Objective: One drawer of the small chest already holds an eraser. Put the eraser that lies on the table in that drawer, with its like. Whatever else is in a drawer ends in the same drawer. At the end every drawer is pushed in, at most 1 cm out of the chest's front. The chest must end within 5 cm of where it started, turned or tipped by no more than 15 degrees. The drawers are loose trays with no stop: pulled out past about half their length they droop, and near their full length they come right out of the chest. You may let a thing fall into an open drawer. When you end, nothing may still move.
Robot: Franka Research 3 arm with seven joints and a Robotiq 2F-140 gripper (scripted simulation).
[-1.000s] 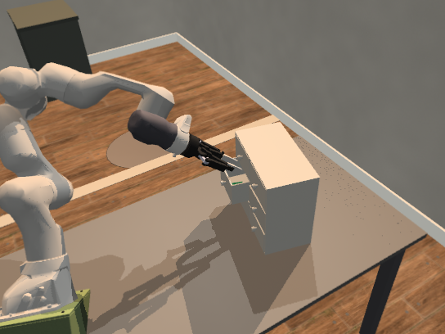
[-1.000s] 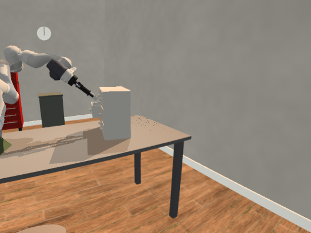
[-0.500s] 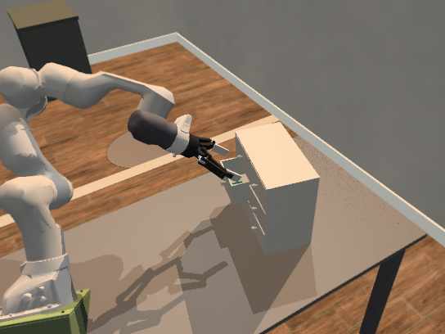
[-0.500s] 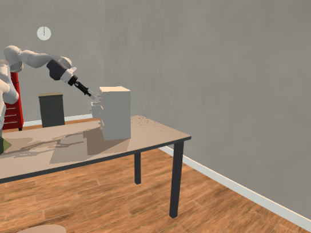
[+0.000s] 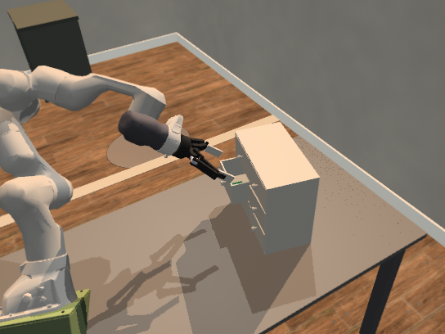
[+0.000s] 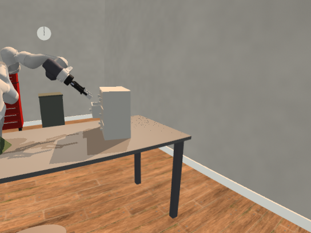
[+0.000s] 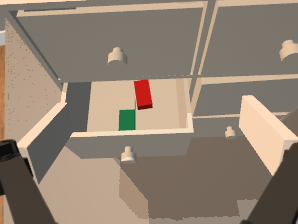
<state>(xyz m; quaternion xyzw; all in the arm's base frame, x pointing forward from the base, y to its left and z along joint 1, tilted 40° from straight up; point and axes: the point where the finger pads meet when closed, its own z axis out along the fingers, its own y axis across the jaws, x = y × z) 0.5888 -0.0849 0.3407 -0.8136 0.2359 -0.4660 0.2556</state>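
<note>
The small pale chest [image 5: 278, 184] stands upright on the table, also in the exterior view [image 6: 115, 112]. One drawer in its second row on the left [image 7: 132, 117] is pulled partly out [image 5: 237, 182]. Inside it lie a red eraser [image 7: 143, 94] and a green eraser [image 7: 127, 120], apart from my fingers; the green one shows in the top view [image 5: 236, 182]. My gripper [image 5: 218, 164] hovers just above and in front of this drawer, fingers wide open and empty [image 7: 140, 150]. The other drawers look pushed in.
The table's far edge runs close behind the chest, and its right edge lies beyond it. A dark cabinet [image 5: 49, 37] and a red tool chest [image 6: 12, 105] stand on the floor behind. My arm's green base [image 5: 61, 315] sits at the table's near left corner.
</note>
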